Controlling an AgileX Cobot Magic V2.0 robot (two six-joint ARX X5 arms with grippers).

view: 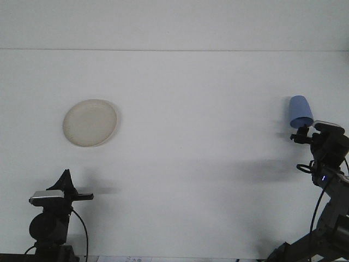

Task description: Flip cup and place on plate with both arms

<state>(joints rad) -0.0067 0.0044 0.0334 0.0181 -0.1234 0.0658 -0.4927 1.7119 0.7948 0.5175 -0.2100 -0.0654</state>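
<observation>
A blue cup lies on its side on the white table, mouth toward me, at the far right. The cream plate lies far off at the left, with nothing on it. My right gripper hangs just in front of the cup's lower edge and slightly to its right, tilted toward it. Its tip is in view. My left gripper rests low at the near left, in front of the plate and well short of it. Its fingers come together in a single point and hold nothing.
The white table runs back to a wall line at the top. Cables hang from both arms near the front edge.
</observation>
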